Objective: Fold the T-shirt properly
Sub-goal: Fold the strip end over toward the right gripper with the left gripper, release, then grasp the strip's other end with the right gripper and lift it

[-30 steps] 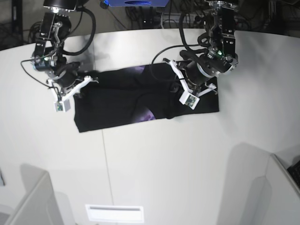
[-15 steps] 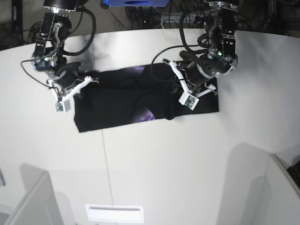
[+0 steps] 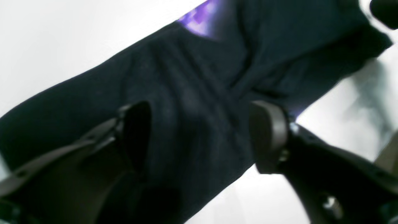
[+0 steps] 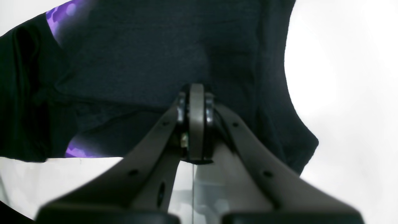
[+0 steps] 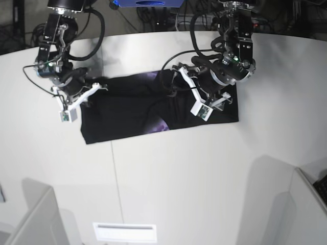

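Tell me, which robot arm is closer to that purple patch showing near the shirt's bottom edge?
The left one. Its open fingers hover over the T-shirt just right of the purple patch. The right arm's shut fingers sit at the shirt's far upper-left corner.

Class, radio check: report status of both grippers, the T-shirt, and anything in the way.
Left gripper open above the T-shirt, nothing held. Right gripper shut at the shirt's edge. Shirt lies partly folded on the table. Nothing in the way.
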### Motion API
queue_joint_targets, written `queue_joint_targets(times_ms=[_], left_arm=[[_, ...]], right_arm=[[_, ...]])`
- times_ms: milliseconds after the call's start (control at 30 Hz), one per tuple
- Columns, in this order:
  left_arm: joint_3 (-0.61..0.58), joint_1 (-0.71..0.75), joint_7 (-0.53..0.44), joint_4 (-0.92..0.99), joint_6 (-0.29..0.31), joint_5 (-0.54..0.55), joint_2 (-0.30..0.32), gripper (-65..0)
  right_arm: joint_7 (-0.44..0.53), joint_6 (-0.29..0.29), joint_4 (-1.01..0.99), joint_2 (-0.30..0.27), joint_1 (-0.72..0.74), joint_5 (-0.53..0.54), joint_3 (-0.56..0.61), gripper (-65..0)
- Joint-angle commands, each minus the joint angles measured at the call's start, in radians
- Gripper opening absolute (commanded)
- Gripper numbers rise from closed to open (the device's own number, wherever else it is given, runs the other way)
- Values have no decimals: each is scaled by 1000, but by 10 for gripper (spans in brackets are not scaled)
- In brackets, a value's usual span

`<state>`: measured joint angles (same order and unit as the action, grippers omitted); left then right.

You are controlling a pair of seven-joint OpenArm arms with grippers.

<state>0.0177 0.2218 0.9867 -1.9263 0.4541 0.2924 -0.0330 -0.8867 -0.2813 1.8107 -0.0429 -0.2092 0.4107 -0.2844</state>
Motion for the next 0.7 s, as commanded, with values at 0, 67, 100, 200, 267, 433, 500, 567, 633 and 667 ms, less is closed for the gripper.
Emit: queue_joint_targets(times_ms=[0, 67, 100, 200, 267, 433, 500, 567, 633, 667], left_arm=[[-2, -8, -19, -17, 5, 14, -14, -140], [11, -6, -19, -23, 5, 14, -20, -142], [15, -5, -19, -26, 5, 14, -20, -143], [98, 6, -18, -31, 7, 14, -15, -293], [201, 29, -18, -32, 8, 14, 12, -502], [519, 87, -18, -22, 108, 101, 95, -650], [626, 116, -19, -12, 147, 146, 140, -650], [706, 140, -22, 6, 170, 159, 176, -650], [755, 149, -24, 35, 190, 159, 195, -650], [778, 149, -24, 58, 202, 159, 199, -650]], right_arm=[[14, -8, 13, -4, 11, 12, -3, -650], [13, -8, 13, -4, 12, 12, -3, -650], [13, -8, 13, -4, 12, 12, -3, -650], [11, -8, 21, -12, 14, 12, -3, -650], [8, -8, 21, -12, 15, 12, -16, -650], [-128, -9, 14, -4, 84, 12, -131, -450], [-164, -14, 13, -5, 119, 14, -154, -312], [-177, -72, -1, -13, 159, 40, -175, -237], [-197, -128, -56, -35, 201, 70, -210, -219], [-222, -137, -105, -41, 233, 76, -221, -221]])
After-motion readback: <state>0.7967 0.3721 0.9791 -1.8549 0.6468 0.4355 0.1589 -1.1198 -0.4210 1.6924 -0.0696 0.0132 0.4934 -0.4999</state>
